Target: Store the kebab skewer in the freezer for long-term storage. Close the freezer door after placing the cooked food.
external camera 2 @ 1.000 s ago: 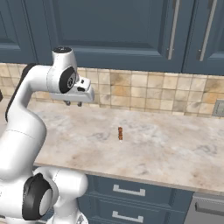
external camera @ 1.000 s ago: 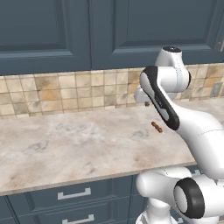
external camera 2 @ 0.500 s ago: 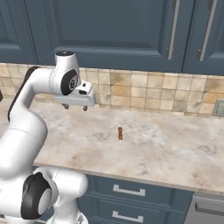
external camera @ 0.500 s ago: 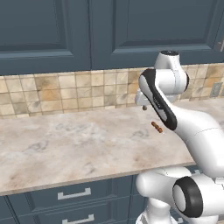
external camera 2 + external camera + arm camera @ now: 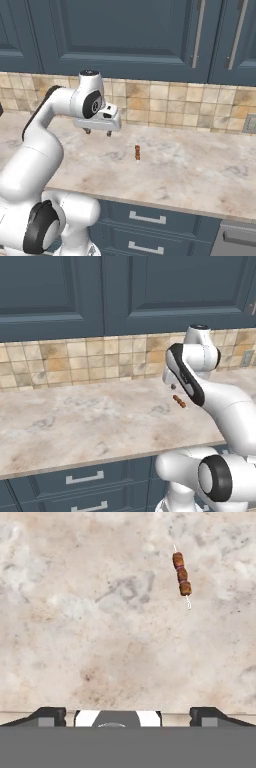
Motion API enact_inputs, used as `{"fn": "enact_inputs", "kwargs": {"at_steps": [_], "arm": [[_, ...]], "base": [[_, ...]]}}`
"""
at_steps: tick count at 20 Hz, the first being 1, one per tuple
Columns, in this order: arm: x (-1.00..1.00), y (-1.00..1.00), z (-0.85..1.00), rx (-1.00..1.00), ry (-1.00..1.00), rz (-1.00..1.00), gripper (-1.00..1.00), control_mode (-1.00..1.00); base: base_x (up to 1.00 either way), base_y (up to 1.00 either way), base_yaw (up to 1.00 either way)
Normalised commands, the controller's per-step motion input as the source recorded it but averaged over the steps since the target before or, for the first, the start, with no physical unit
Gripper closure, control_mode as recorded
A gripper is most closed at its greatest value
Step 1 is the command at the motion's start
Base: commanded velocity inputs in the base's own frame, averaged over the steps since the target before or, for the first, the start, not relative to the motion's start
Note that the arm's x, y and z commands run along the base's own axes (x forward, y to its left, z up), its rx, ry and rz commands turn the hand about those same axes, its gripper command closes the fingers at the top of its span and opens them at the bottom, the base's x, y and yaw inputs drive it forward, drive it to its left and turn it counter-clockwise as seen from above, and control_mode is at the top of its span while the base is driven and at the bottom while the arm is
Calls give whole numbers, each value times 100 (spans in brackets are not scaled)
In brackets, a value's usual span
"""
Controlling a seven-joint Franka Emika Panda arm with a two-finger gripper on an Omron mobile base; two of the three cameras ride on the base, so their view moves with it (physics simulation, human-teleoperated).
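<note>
Two dark blue wall cabinets (image 5: 125, 35) run above a tan tiled backsplash (image 5: 175, 107), their tops cut off. Below lies the marbled worktop (image 5: 75, 426). Over it hangs the end effector (image 5: 98, 132), spread wide and empty, half hidden behind the arm in the left base view. Just right of it, apart, the kebab skewer (image 5: 182, 574) lies flat, its chunks too small to make out clearly.

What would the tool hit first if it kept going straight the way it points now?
Most likely bare countertop. The open tool points down at the marble, and the kebab skewer lies off to one side of that line, apart from both fingertips. Height above the counter is hard to judge.
</note>
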Motion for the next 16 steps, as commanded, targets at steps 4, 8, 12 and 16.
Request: {"fn": "enact_inputs", "kwargs": {"at_steps": [4, 8, 12, 16], "arm": [[6, -32, -34, -2, 0, 0, -100, -100], [10, -43, -31, -3, 9, 0, -100, -100], [12, -44, -28, -4, 9, 0, -100, -100], [16, -39, -33, -4, 8, 0, -100, -100]], "base": [[0, 0, 0], [0, 0, 0], [0, 0, 0], [0, 0, 0]]}}
